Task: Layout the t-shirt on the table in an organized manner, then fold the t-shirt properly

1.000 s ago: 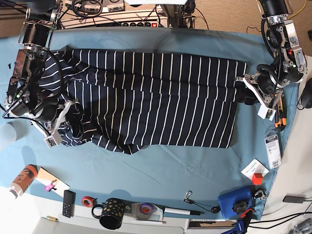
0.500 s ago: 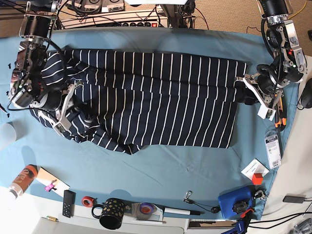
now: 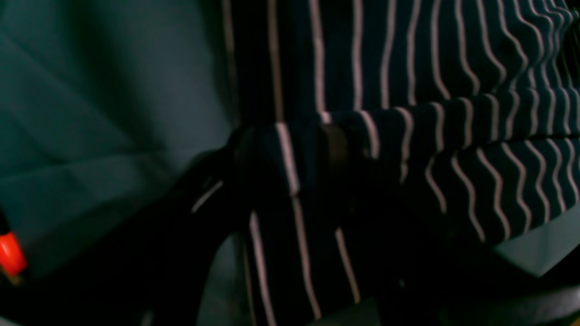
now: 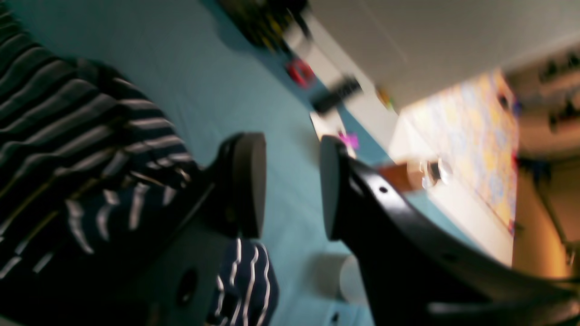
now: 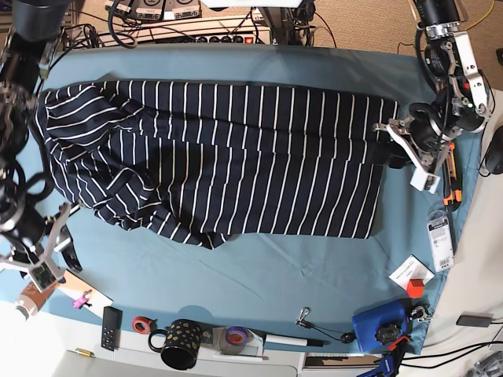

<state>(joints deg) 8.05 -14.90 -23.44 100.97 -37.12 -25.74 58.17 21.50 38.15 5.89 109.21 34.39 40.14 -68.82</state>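
Overhead, t-shirt [image 5: 228, 157] sprawls across the teal surface [image 5: 259, 267]. Right claw [image 4: 292, 185] is spread, holding nothing, per its wrist view. Left claw [image 5: 413, 157] hovers part open above the hem, blurred up close.

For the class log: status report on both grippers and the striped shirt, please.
Right gripper open, empty, off the cloth. Left gripper above the navy white-striped t-shirt hem; not gripping. Shirt partly spread on teal-covered table, one end bunched. Nothing obstructing.

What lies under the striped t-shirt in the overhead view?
The t-shirt rests on the table, whose teal cloth shows around it. Whatever lies beneath the fabric itself is covered and cannot be seen.
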